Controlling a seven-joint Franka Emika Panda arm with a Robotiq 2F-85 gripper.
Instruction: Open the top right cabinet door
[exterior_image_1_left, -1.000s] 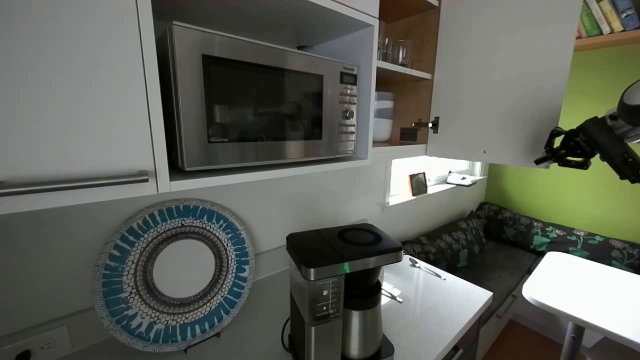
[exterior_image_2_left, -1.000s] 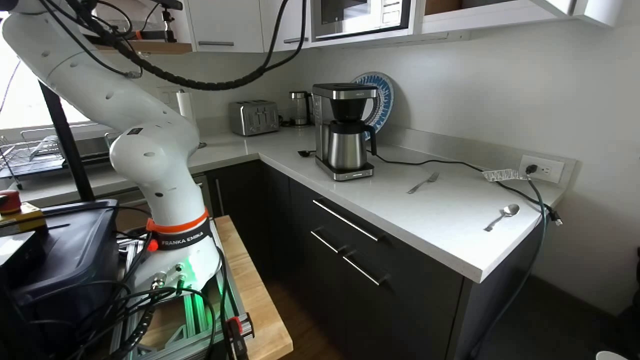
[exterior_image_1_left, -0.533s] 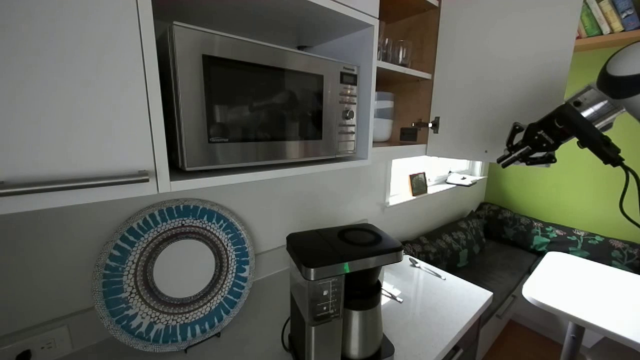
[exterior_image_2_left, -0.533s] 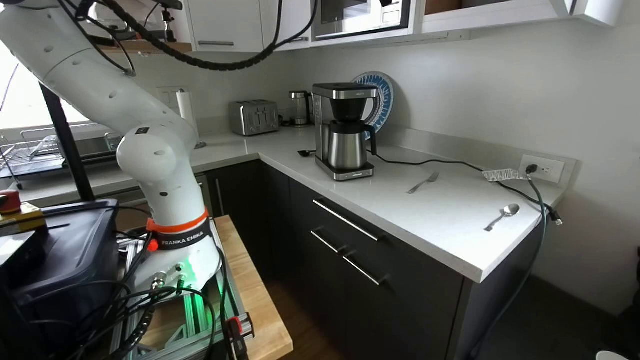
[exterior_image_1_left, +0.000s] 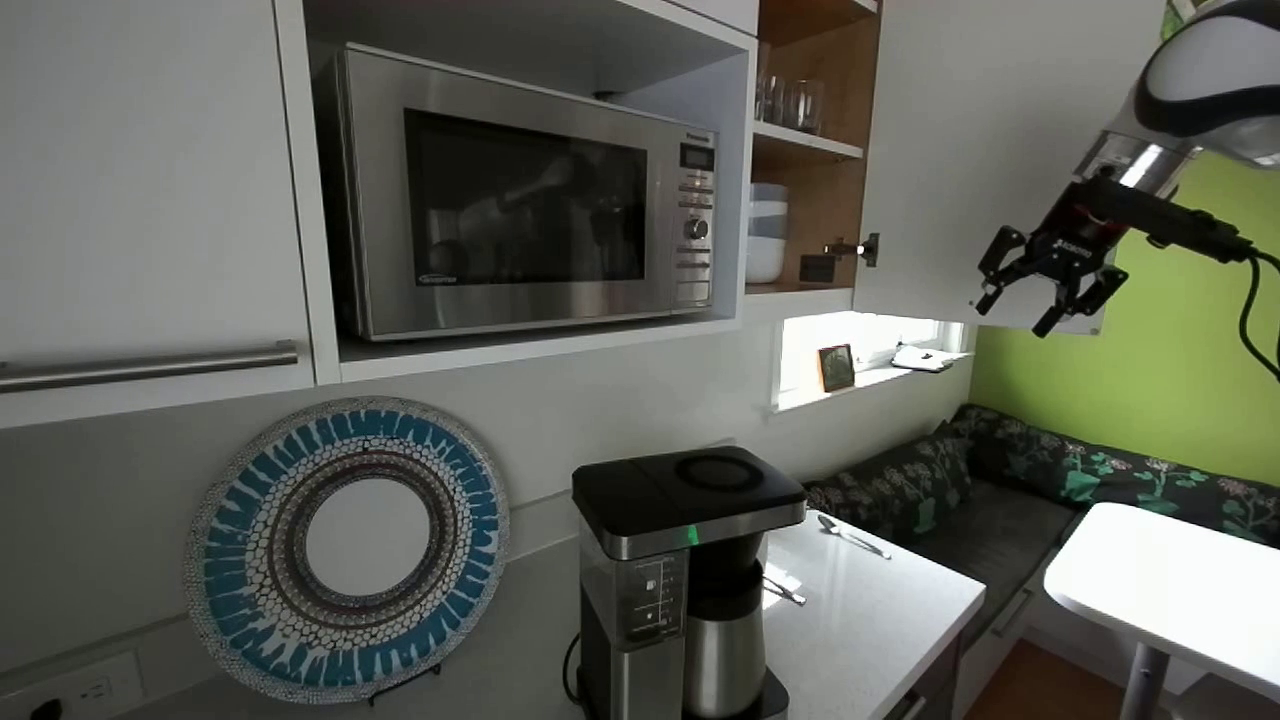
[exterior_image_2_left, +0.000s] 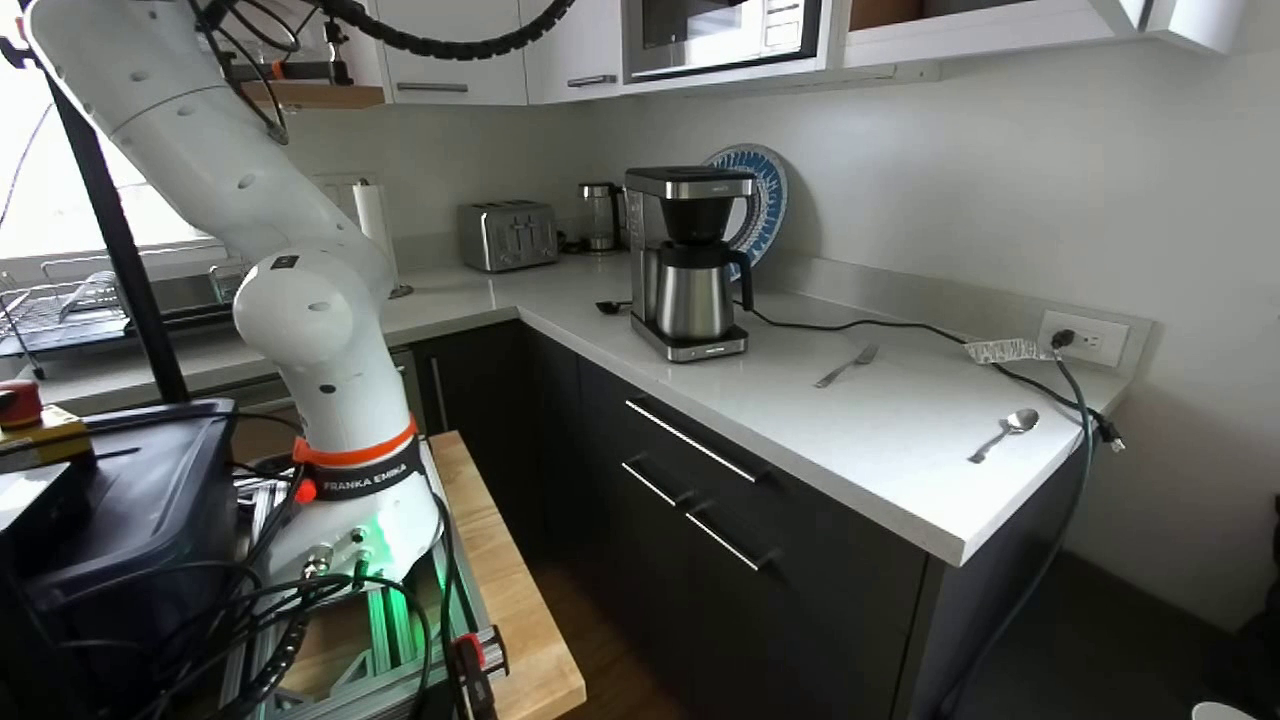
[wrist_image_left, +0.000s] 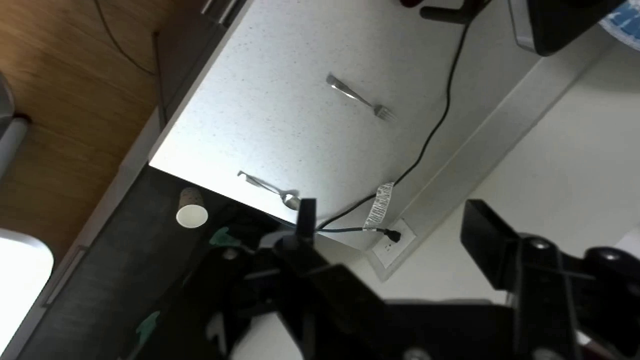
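Observation:
The top right cabinet door (exterior_image_1_left: 1000, 130), a flat white panel, stands swung wide away from its cabinet in an exterior view. Its hinge (exterior_image_1_left: 868, 250) and the wood-brown shelved interior (exterior_image_1_left: 815, 210) are exposed. The handle does not show. My gripper (exterior_image_1_left: 1015, 315) hangs in front of the lower outer part of the panel, angled downward. Whether it touches the panel cannot be told there. In the wrist view the gripper (wrist_image_left: 390, 220) has its fingers spread far apart, nothing between them, with counter and wall beyond.
Inside the cabinet are glasses (exterior_image_1_left: 803, 105) and a white-and-grey stack (exterior_image_1_left: 767, 230). A microwave (exterior_image_1_left: 530, 200) fills the neighbouring niche. Below stand a coffee maker (exterior_image_2_left: 690, 260) and a counter (exterior_image_2_left: 900, 430) with a fork (exterior_image_2_left: 847, 365) and a spoon (exterior_image_2_left: 1005, 434). A white table (exterior_image_1_left: 1180, 580) is lower right.
My gripper has moved left in the exterior view, away from the door's lower corner, and tilted downward. Its fingers have parted from shut to open. The door looks unmoved.

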